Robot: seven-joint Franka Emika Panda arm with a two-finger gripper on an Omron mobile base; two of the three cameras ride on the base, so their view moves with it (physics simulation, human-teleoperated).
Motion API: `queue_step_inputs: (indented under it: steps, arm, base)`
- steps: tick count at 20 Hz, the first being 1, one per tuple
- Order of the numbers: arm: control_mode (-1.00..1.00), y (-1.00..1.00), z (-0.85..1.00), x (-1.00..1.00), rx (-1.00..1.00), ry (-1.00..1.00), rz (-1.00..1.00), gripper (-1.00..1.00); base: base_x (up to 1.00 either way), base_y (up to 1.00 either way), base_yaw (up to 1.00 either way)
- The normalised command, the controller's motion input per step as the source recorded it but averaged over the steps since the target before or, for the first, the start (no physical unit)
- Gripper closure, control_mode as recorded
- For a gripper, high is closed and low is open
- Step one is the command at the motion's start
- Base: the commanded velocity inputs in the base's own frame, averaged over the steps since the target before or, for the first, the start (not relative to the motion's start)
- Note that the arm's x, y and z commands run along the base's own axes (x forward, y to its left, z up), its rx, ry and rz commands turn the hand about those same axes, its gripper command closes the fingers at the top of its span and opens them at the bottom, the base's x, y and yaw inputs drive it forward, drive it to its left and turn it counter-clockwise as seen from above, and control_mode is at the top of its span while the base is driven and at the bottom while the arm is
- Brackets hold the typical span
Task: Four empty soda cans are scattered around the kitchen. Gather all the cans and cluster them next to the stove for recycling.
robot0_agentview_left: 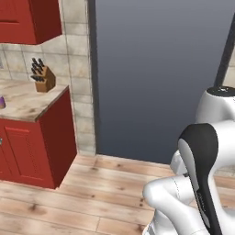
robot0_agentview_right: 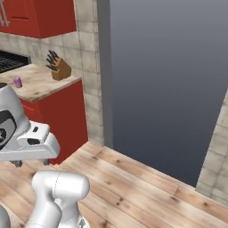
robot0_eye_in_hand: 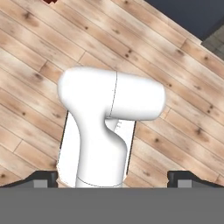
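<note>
- High above the wood floor (robot0_eye_in_hand: 183, 131), gripper (robot0_eye_in_hand: 113, 179) is pointing at planks, jaws hanging wide apart, gripping nothing.
- Farther off, purple can (robot0_agentview_right: 17, 82) is sitting upright on the counter (robot0_agentview_right: 42, 84), near the knife block (robot0_agentview_right: 59, 67).
- Guessing it's light, thin-walled, slick; I'm thinking a gentle mid-body pinch.

This is a home kitchen. Red cabinets (robot0_agentview_left: 27, 137) carry a beige marble counter (robot0_agentview_left: 27, 103) with a knife block (robot0_agentview_left: 43, 78) against tan tiled walls (robot0_agentview_left: 78, 69), a stove (robot0_agentview_right: 9, 60) edge nearby, over a wood plank floor (robot0_agentview_right: 133, 187).
</note>
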Motion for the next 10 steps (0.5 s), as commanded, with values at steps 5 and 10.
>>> queue_step_inputs:
  steps: [5,10]
  arm:
    - [1.00,0.00,0.00,0.00,0.00,0.00,0.00,-1.00]
    - [1.00,0.00,0.00,0.00,0.00,0.00,0.00,-1.00]
  base:
    - [0.55,0.90,-0.05]
    - [0.46,0.87,-0.04]
